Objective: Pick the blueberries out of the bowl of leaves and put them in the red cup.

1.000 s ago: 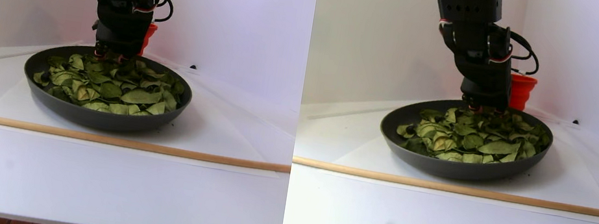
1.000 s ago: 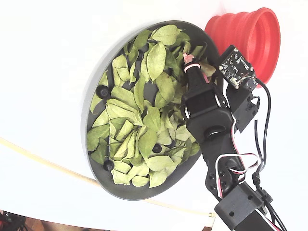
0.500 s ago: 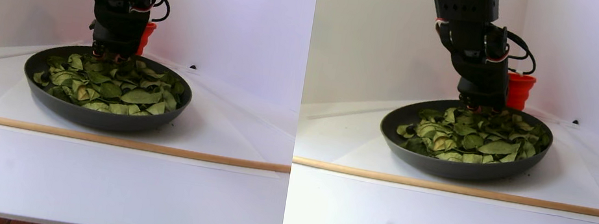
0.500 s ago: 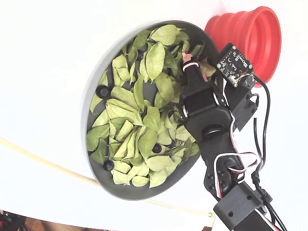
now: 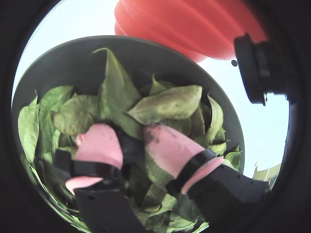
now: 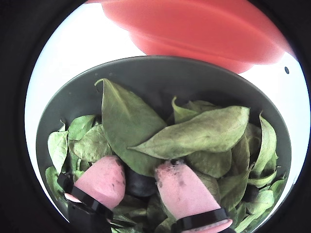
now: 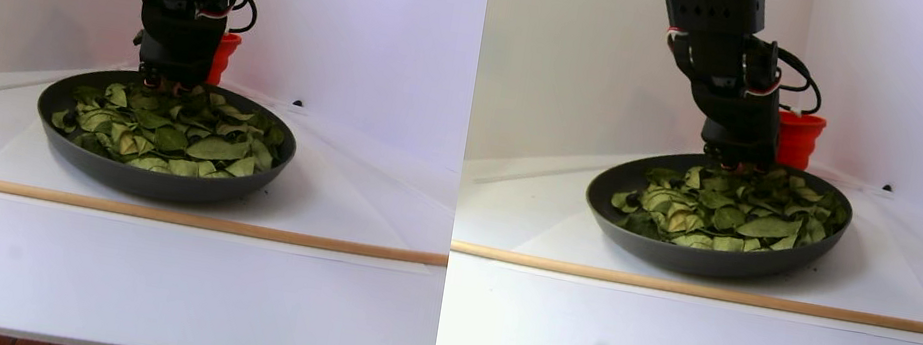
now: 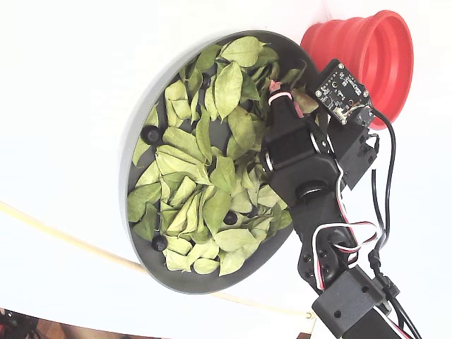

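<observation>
one bowl (image 8: 145, 106), one red cup (image 8: 374, 53), many leaves (image 8: 191, 176)

Red cup (image 8: 374, 60), grey bowl (image 8: 141, 113), green leaves (image 8: 191, 176), pink-tipped blk gripper (image 6: 138, 182).

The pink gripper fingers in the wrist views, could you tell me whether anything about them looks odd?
Yes: the pink-covered fingers carry dark smudges near their tips, probably berry juice. A small dark blueberry sits between them.

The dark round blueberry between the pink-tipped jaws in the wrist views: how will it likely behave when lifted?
The small dark round blueberry sits between the gripper's pink padded jaws, so it looks light but apt to roll or slip out. Dark smears on the pads suggest it is soft and may squash. The dry light green leaves touching it could lift along.
</observation>
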Action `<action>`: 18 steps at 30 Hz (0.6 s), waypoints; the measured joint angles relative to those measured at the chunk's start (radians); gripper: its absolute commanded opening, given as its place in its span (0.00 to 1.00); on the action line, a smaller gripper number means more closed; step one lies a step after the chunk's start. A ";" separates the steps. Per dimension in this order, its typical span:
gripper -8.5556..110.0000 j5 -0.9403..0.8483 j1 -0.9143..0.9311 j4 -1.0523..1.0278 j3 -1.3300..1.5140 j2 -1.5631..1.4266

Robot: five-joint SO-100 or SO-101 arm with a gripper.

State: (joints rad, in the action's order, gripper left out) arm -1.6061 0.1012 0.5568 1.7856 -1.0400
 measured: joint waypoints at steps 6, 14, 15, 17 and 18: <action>0.16 -0.008 0.000 -0.008 0.005 -0.015; 0.16 -0.020 0.000 -0.040 0.012 -0.054; 0.16 -0.020 0.000 -0.041 0.005 -0.058; 0.16 -0.020 -0.002 -0.044 0.002 -0.064; 0.16 -0.020 -0.002 -0.044 0.000 -0.064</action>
State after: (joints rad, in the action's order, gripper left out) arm -1.6260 0.0997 0.5123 1.7856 -1.1045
